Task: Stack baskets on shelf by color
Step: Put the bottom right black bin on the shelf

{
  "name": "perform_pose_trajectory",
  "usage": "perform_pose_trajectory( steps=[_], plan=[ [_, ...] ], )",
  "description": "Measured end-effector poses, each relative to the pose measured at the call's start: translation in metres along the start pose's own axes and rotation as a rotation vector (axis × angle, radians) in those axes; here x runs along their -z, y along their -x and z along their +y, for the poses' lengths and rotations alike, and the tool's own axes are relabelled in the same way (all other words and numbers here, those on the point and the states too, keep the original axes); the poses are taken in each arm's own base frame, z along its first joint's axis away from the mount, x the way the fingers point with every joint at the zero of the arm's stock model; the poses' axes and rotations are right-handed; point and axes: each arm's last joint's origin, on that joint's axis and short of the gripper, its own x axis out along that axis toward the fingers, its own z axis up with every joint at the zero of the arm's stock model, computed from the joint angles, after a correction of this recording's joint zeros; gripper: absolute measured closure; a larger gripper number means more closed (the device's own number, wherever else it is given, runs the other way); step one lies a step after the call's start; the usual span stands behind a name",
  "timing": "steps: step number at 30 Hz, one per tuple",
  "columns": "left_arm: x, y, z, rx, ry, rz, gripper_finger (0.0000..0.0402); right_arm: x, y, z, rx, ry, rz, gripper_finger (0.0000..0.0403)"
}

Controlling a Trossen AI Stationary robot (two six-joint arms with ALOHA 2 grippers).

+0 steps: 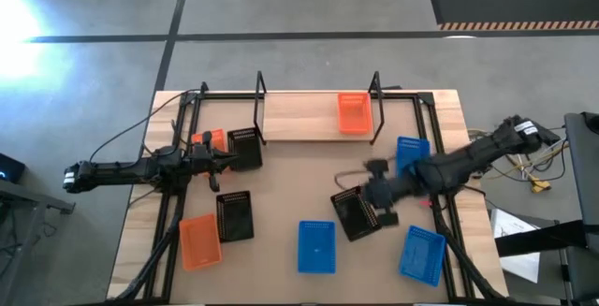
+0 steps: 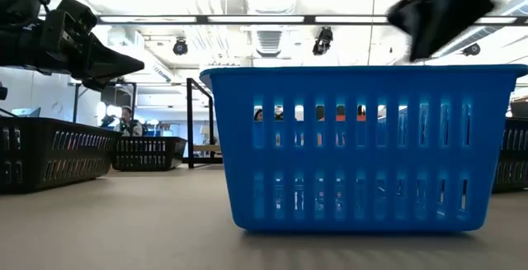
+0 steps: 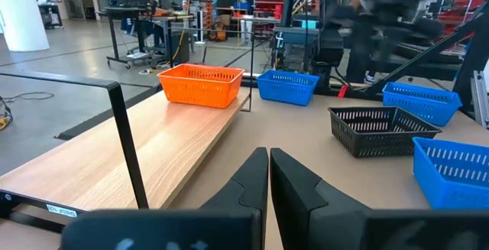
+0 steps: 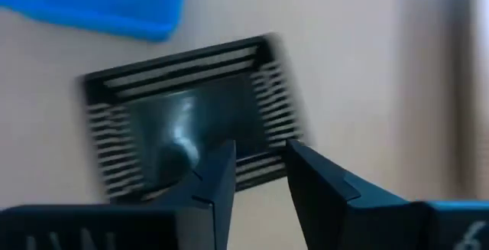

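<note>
The shelf is a light board between black wire uprights at the table's far side, and one orange basket rests on its right end. My right gripper is open and hovers over a black basket right of centre, near one of its long walls; no touch shows. My left gripper is shut and empty, beside a black basket and an orange basket at the shelf's left end. The other black, orange and blue baskets lie on the table.
Two more blue baskets lie at the right, one near the shelf's right upright and one at the near edge. Black frame rails run along both table sides. The low view is mostly filled by the blue basket.
</note>
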Motion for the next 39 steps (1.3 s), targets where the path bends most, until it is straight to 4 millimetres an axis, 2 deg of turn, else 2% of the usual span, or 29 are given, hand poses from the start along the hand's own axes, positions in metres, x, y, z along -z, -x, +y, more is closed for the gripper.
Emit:
perform_pose_trajectory(
  steps=[4, 7, 11, 16, 20, 24, 31, 35, 39],
  plan=[
    [0.0, 0.0, 0.0, 0.0, 0.0, 0.0, 0.0402, 0.009, -0.006, 0.033, -0.057, -0.008, 0.016, 0.0294],
    [0.0, 0.0, 0.0, 0.0, 0.0, 0.0, 0.0402, 0.012, -0.014, 0.048, -0.07, -0.026, 0.045, 0.0279],
    [0.0, 0.0, 0.0, 0.0, 0.0, 0.0, 0.0402, 0.011, -0.026, 0.067, -0.077, 0.042, 0.081, 0.0248],
    [0.0, 0.0, 0.0, 0.0, 0.0, 0.0, 0.0402, 0.008, -0.047, 0.084, -0.061, 0.157, 0.15, 0.0211],
    [0.0, 0.0, 0.0, 0.0, 0.0, 0.0, 0.0402, 0.006, -0.068, 0.092, -0.039, 0.203, 0.214, 0.0209],
    [0.0, 0.0, 0.0, 0.0, 0.0, 0.001, 0.0402, 0.002, -0.083, 0.099, -0.018, 0.249, 0.267, 0.0243],
    [0.0, 0.0, 0.0, 0.0, 0.0, 0.0, 0.0402, -0.006, -0.094, 0.101, 0.002, 0.315, 0.329, 0.0379],
    [0.0, 0.0, 0.0, 0.0, 0.0, 0.0, 0.0402, -0.026, -0.081, 0.093, 0.024, 0.3, 0.251, 0.0391],
    [0.0, 0.0, 0.0, 0.0, 0.0, 0.0, 0.0402, -0.059, -0.053, 0.077, 0.081, 0.3, 0.098, 0.0394]
  ],
)
